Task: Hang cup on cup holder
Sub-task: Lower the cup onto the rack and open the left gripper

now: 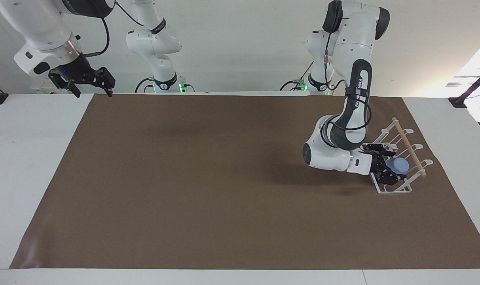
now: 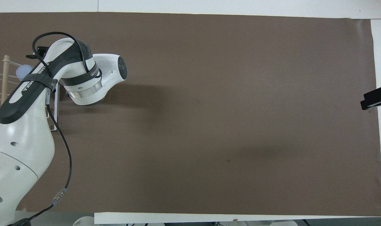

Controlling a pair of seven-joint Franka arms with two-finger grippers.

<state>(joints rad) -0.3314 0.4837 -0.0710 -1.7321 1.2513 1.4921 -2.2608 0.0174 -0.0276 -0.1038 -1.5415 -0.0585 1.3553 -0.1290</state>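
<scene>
The white wire cup holder (image 1: 405, 187) with its wooden dowel (image 1: 408, 147) stands on the brown mat at the left arm's end of the table. The light-blue cup (image 1: 399, 163) sits low among the holder's prongs, tipped, its round base showing. My left gripper (image 1: 391, 168) is down in the holder, its fingers on either side of the cup. In the overhead view the left arm hides most of the cup (image 2: 22, 71) and the holder (image 2: 55, 116). My right gripper (image 1: 91, 86) is open and empty, waiting above the middle of the mat's edge at the right arm's end.
The brown mat (image 1: 208, 178) covers most of the white table (image 1: 30, 158). The right gripper's tip (image 2: 375, 99) shows at the mat's edge in the overhead view. Black clamps (image 1: 459, 102) stand at the table's corners nearest the robots.
</scene>
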